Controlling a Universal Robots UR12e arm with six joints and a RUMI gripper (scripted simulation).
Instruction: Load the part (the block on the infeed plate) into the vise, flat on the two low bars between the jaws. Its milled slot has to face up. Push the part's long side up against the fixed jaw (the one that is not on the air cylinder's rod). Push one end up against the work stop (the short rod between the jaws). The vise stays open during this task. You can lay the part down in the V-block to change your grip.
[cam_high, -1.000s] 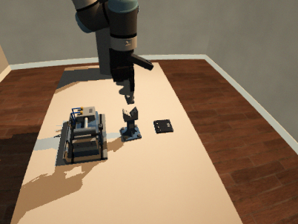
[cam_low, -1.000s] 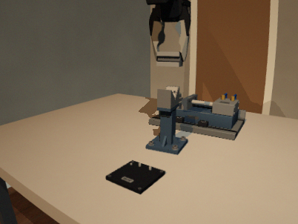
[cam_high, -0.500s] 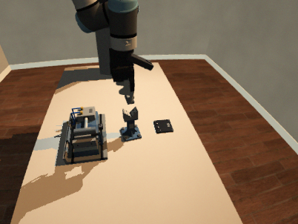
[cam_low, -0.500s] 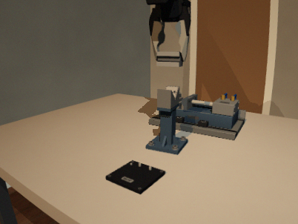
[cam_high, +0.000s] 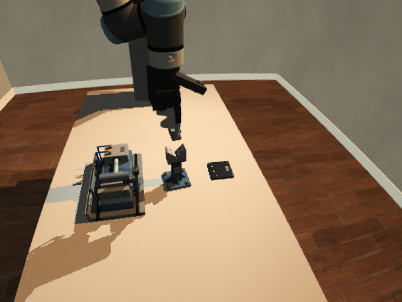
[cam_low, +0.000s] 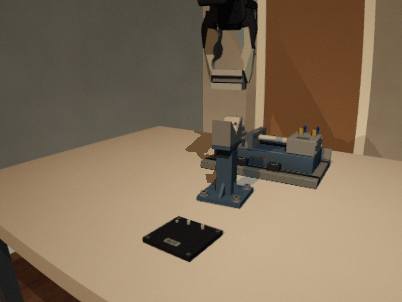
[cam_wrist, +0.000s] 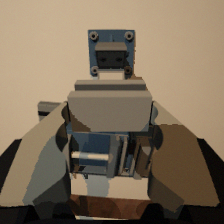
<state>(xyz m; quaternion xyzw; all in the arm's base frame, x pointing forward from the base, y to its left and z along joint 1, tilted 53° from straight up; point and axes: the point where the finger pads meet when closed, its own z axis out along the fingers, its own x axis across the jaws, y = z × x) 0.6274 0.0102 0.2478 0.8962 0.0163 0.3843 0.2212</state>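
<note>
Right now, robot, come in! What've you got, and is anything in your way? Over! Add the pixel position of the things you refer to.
Gripper (cam_high: 175, 132) (cam_low: 228, 79) (cam_wrist: 110, 102) shut on part (cam_high: 173, 136) (cam_low: 227, 86) (cam_wrist: 110, 117). Part held clear above table (cam_high: 200, 225) (cam_low: 100, 175). V-block (cam_high: 175, 156) (cam_low: 224, 134) nearby, unloaded; might be in the way.

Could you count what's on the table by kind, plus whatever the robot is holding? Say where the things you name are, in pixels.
Vise (cam_high: 112, 201) (cam_low: 282, 161) (cam_wrist: 92, 141): 1
V-block stand (cam_high: 176, 168) (cam_low: 226, 172) (cam_wrist: 111, 56): 1
Black plate (cam_high: 220, 170) (cam_low: 183, 239): 1
Held grey block (cam_high: 173, 135) (cam_low: 227, 86) (cam_wrist: 110, 110): 1
Total: 4

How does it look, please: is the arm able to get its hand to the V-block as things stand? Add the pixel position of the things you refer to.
Probably yes. The hand (cam_high: 175, 134) (cam_low: 228, 80) (cam_wrist: 110, 102), shut on the part (cam_low: 227, 73) (cam_wrist: 110, 114), hangs higher than the V-block (cam_high: 175, 154) (cam_low: 222, 134) (cam_wrist: 111, 48), and I see nothing between them.
</note>
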